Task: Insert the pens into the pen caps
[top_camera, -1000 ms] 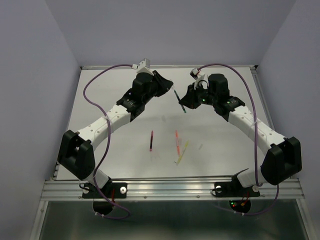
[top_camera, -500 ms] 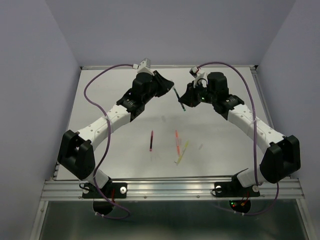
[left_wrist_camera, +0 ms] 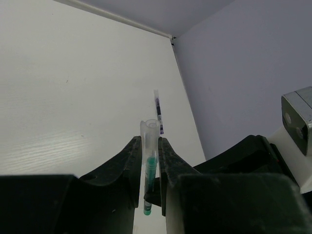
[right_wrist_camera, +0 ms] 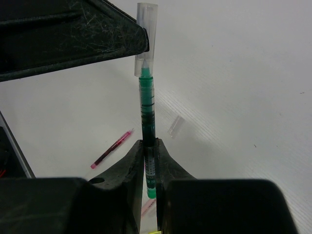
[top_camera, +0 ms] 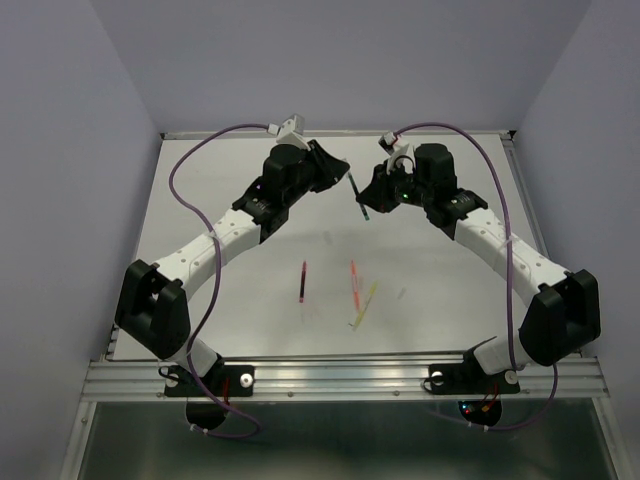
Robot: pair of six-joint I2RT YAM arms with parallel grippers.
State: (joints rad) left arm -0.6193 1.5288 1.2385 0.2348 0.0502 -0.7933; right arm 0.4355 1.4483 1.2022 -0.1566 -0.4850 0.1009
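Observer: Grips, both sides?

Recorder: Right gripper (right_wrist_camera: pixel 148 161) clamped tight on green pen (right_wrist_camera: pixel 146 105), low on the barrel. Left gripper (left_wrist_camera: pixel 150 146) nearly closed, pinching clear pen cap (left_wrist_camera: pixel 150 130). Both held in the air over the far table (top_camera: pixel 260 320), lined up so tip meets cap mouth. Tip looks partly inside.

Observer: Change from a second back?

Recorder: Slight. Right gripper edged toward the left one, grips the same. Maroon pen (top_camera: pixel 303 282), orange-red pen (top_camera: pixel 354 283) and yellow pen (top_camera: pixel 364 305) unmoved near the front. Spare cap (right_wrist_camera: pixel 175 126) lies loose.
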